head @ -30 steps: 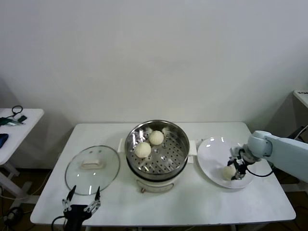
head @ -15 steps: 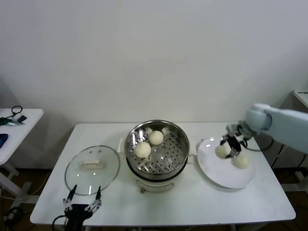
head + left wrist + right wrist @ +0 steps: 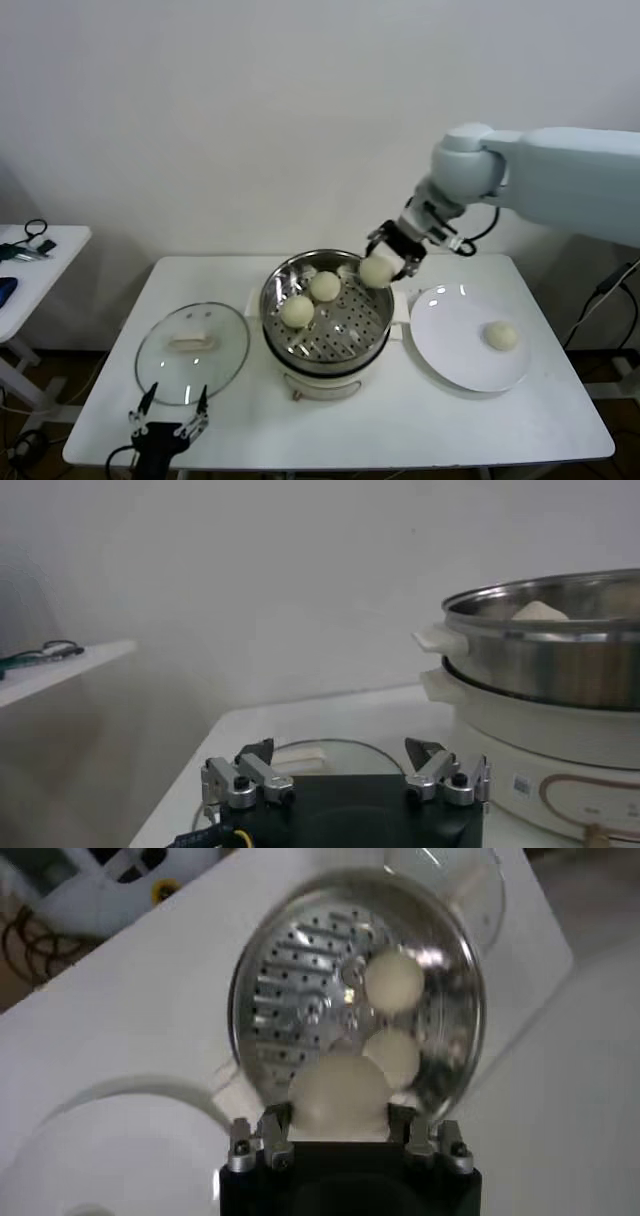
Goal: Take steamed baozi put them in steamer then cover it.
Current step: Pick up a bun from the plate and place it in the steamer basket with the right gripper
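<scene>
Bun (image 3: 377,270) clamped in my right pincer (image 3: 390,262), hanging above the steamer's (image 3: 326,345) right rim; next I lower and release beside the two inside. Left pincer (image 3: 170,432) waits apart, near the lid (image 3: 192,350).

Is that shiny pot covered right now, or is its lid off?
Uncovered. The steamer stands open with baozi showing on its perforated tray, and the glass cover lies flat on the table beside it.

Pale grey-white right arm (image 3: 560,180), rounded joints, black cable, black metal-tipped fingers (image 3: 385,240).
</scene>
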Tool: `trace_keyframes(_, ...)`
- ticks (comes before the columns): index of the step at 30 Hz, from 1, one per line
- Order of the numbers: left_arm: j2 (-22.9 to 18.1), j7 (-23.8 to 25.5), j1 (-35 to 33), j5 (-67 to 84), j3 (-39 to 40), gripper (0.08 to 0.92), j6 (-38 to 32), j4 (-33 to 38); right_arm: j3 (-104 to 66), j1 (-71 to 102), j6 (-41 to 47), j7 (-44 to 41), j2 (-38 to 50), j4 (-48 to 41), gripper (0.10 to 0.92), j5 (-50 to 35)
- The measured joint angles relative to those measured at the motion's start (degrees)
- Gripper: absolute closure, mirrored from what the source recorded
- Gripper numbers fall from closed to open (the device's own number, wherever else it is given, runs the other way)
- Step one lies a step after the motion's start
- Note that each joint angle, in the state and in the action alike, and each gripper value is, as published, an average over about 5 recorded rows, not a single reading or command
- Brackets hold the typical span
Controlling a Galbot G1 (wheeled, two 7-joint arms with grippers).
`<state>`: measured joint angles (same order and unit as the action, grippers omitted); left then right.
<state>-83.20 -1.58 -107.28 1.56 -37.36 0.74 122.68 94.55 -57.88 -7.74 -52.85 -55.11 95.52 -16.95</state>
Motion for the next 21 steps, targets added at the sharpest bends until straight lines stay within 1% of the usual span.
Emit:
trace_keyframes(9,-0.1,-0.3,-0.3,0.0,-0.5,0.177,0.0,0.0,0.2,5.5,-2.9,3.2,-6.0,1.8,0.381,8.2)
trace_keyframes(21,-0.5,-0.8,-0.5,0.1,-0.7,0.177,-0.3,0.0,0.1,12.4,-3.9,5.1,-12.3,-1.2,0.380,15.3)
